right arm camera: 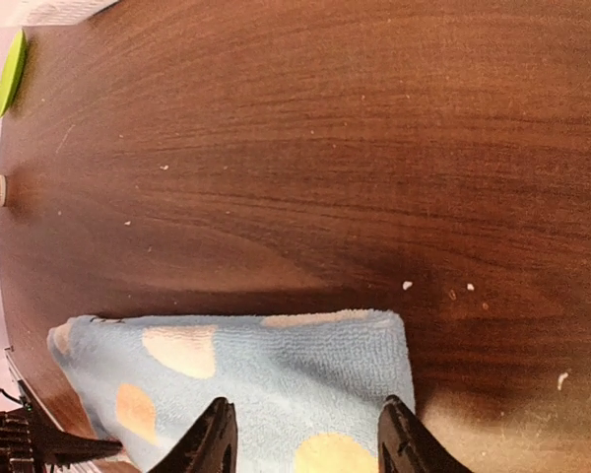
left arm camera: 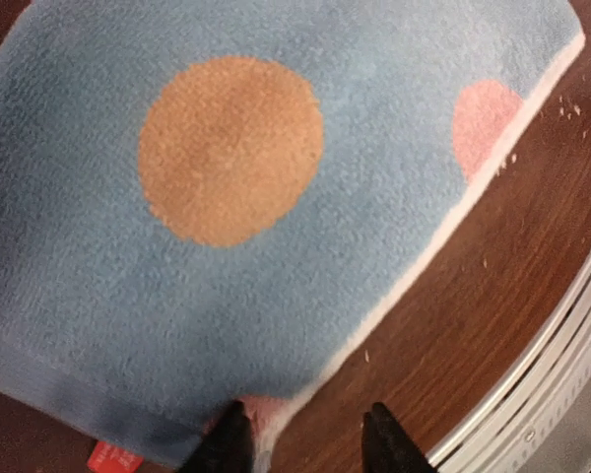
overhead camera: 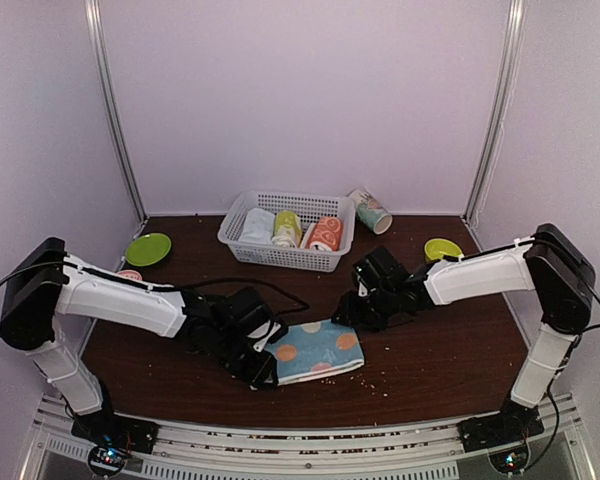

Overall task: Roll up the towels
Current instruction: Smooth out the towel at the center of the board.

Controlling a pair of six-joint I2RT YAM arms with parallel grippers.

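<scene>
The light blue towel [overhead camera: 320, 349] with orange and white spots lies flat, folded, on the brown table near its front edge. My left gripper [overhead camera: 266, 364] is at its near-left corner. In the left wrist view the towel [left arm camera: 227, 197] fills the frame and the left gripper [left arm camera: 305, 443] is open, one finger [left arm camera: 227, 439] on the corner, the other over bare wood. My right gripper [overhead camera: 349, 315] is at the towel's far right corner. In the right wrist view it [right arm camera: 305, 439] stands open just above the towel [right arm camera: 276, 365]. A peach-orange printed towel [overhead camera: 325, 233] sits rolled in the basket.
A white basket [overhead camera: 242, 215] at the back middle holds pale and yellow-green rolls. A green plate lies at the back left [overhead camera: 148, 248] and a yellow-green bowl at the back right [overhead camera: 442, 248]. A printed cup [overhead camera: 370, 211] lies beside the basket. The metal rail [left arm camera: 561, 335] runs close to the towel's front edge.
</scene>
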